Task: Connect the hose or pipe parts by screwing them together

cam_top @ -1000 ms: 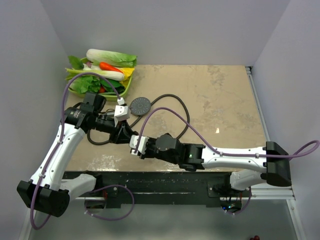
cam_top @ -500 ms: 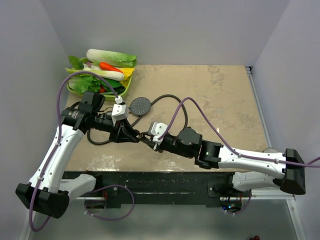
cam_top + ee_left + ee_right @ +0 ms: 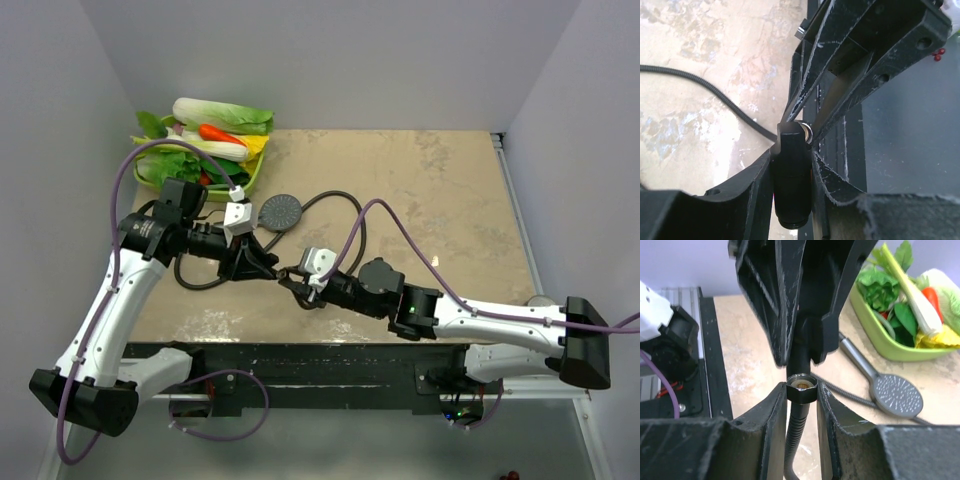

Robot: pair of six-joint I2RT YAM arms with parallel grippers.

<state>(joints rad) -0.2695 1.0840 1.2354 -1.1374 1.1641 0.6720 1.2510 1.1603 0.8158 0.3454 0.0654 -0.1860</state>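
We've got the right gripper (image 3: 801, 389) pinching the hose (image 3: 798, 432) by its end nut (image 3: 801, 394). The nut's open mouth points at the dark fitting (image 3: 790, 187) clamped in the left gripper (image 3: 791, 159), but isn't lined up with it yet. The shower head (image 3: 898, 395) lies apart, near the green tray (image 3: 880, 342). Since a second ago the right wrist has turned a little and come up slightly.

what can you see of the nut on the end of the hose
The nut is dark and six-sided, with a brass-coloured ring inside its open mouth. It caps the ribbed dark hose, which runs back between the fingers of the right gripper. Those fingers pinch it from both sides. Its mouth faces a dark cylinder clamped in the left gripper; whether the two touch cannot be told.
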